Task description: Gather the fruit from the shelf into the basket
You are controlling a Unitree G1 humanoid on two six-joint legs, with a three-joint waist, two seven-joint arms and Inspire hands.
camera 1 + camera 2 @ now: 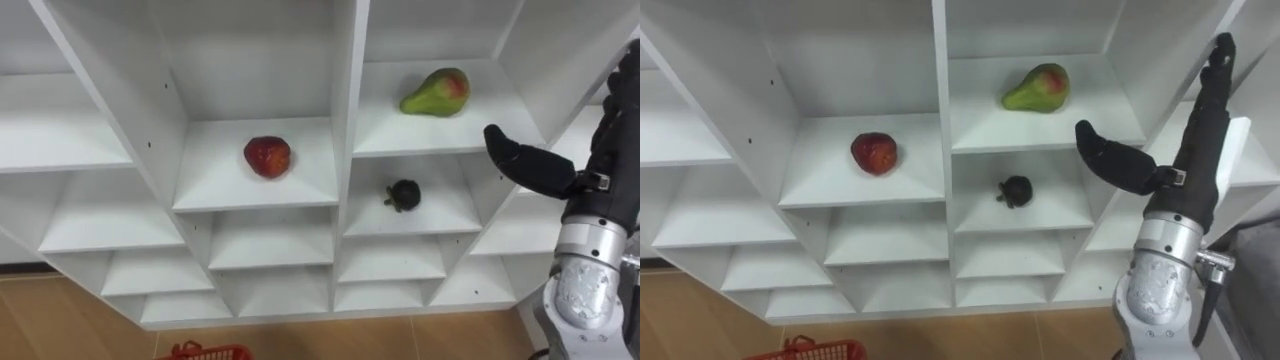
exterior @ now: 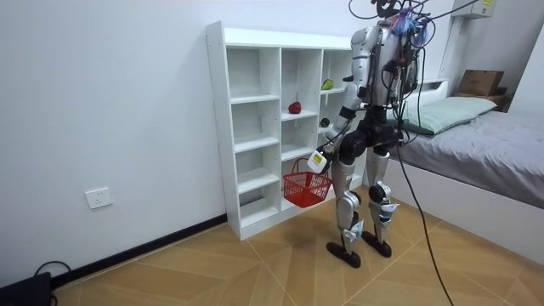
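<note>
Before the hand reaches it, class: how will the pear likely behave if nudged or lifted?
Lying on its side, the pear probably rolls in a curve. Its smooth, tapering skin may slip in the right hand.

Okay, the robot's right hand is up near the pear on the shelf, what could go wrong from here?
1. The open right hand hovers right of the pear, in front of the compartment's side wall. Reaching in, it might catch that wall.
2. The pear lies on its side, so a nudge could roll it away.
3. The red basket hangs low on the robot's left, so a fruit released early might miss it.
</note>
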